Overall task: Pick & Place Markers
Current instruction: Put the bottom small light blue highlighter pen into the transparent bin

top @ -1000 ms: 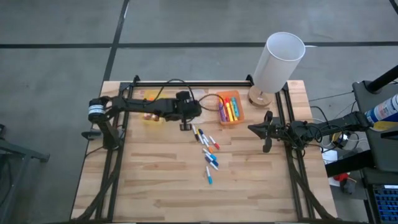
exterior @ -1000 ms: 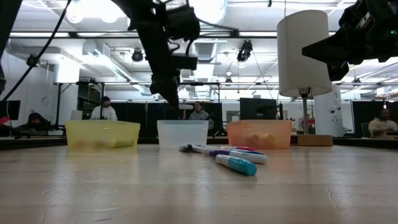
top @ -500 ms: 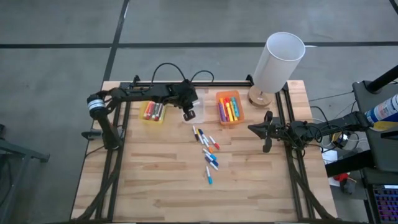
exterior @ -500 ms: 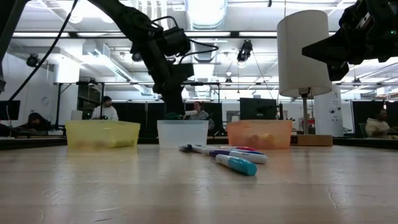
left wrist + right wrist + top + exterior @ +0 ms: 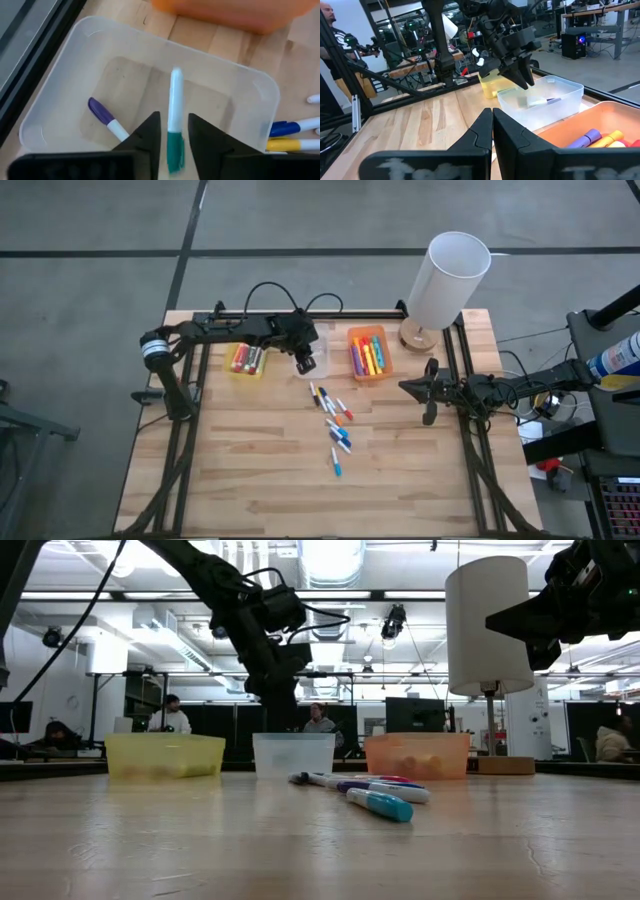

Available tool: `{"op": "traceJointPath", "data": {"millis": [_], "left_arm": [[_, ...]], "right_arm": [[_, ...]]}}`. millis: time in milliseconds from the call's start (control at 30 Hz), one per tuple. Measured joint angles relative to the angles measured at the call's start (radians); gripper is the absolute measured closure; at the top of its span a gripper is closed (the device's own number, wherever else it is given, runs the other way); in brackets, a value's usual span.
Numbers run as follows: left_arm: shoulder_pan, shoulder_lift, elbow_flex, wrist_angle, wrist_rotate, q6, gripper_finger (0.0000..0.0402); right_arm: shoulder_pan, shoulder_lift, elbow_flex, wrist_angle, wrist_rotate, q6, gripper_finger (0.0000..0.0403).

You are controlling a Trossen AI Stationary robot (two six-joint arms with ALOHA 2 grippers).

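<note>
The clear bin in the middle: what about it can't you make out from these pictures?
- Low view: the clear bin has frosted walls that blur whatever lies inside.
- High view: the left claw covers most of the bin.
- Left wrist view: the green-capped marker is motion-blurred between the fingers, so held or released is unclear.

Overall light: bright, even, from overhead; the pale wooden tabletop [image 5: 260, 460] shows only faint shadows.
Low view: white ceiling light strips [image 5: 330, 560] glare strongly; the dark robot arms read as silhouettes; the near tabletop is blurred.
Left wrist view: the green-capped white marker [image 5: 175, 125] and the dark fingers [image 5: 145, 137] are out of focus.
Right wrist view: near fingers [image 5: 512, 132] blurred, background sharper.
</note>
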Motion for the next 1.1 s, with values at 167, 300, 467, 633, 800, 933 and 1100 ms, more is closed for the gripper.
{"op": "traceJointPath", "data": {"millis": [167,300,467,633,800,933,1100], "left_arm": [[0.000,0.000,0.000,0.007,0.000,-0.024,0.0282],[-0.013,0.000,0.001,0.018,0.033,-0.042,0.0281],[-0.094,0.000,0.008,0.026,0.176,0.031,0.0280],[-0.225,-0.001,0.008,0.050,0.227,0.044,0.0280],[-0.387,0.005,0.000,0.111,0.231,0.098,0.0280],[-0.485,0.026,0.000,0.150,0.231,0.102,0.0280],[-0.556,0.066,0.000,0.225,0.231,0.119,0.0280]], "right_arm": [[0.000,0.000,0.000,0.000,0.000,0.000,0.0394],[0.000,0.000,0.000,0.000,0.000,0.000,0.0394],[0.000,0.000,0.000,0.000,0.000,0.000,0.0394],[0.000,0.000,0.000,0.000,0.000,0.000,0.0394],[0.000,0.000,0.000,0.000,0.000,0.000,0.0394],[0.000,0.000,0.000,0.000,0.000,0.000,0.0394],[0.000,0.000,0.000,0.000,0.000,0.000,0.0394]]}}
